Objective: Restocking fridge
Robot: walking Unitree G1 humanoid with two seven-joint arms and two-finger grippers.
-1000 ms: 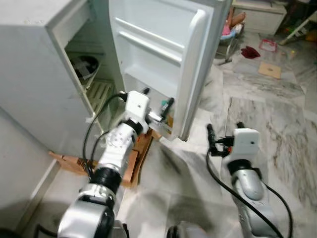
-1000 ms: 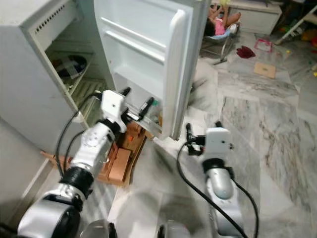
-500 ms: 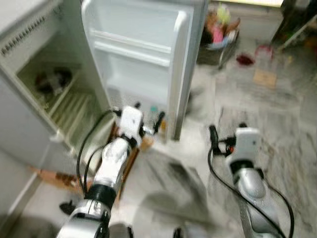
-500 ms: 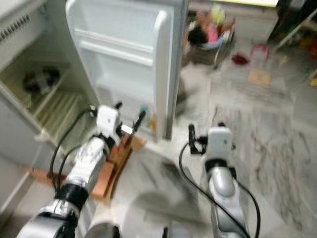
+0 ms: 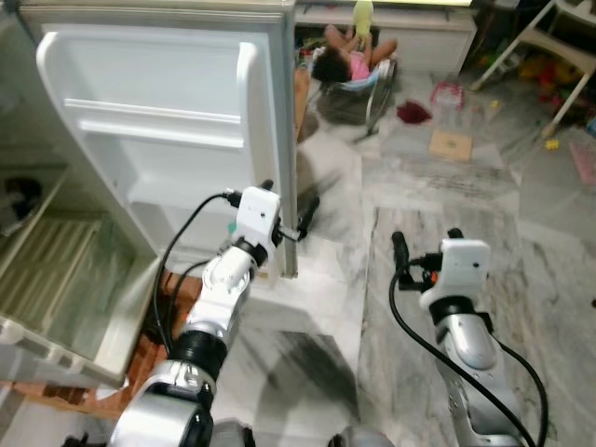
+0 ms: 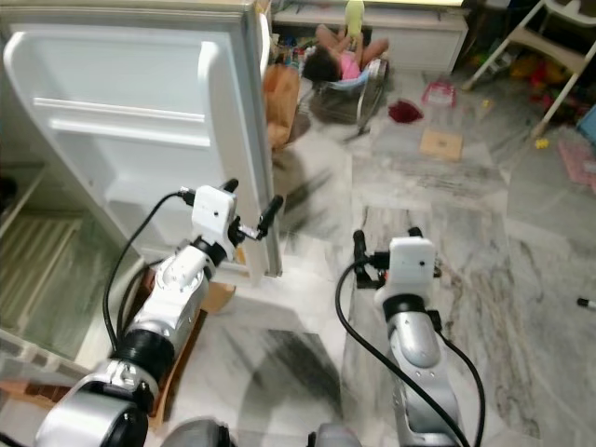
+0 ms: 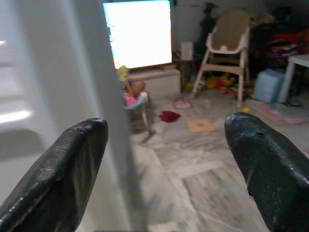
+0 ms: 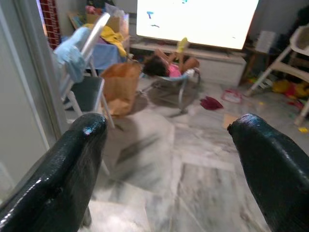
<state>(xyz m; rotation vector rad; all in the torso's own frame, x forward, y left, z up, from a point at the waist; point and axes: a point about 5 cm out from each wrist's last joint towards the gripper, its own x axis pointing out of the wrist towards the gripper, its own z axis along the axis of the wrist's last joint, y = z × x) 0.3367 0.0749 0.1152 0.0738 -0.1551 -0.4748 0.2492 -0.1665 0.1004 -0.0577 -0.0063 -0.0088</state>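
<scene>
left gripper point(image 5: 284, 209) spread wide astride fridge door point(image 5: 158, 140) edge, probably to swing it | right gripper point(image 5: 424, 247) wide, empty, idle

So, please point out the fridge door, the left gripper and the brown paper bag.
fridge door point(image 5: 158, 140), left eye view, inner panel.
left gripper point(image 5: 287, 209), left eye view, between its fingers.
brown paper bag point(image 8: 120, 87), right wrist view, front face.
</scene>
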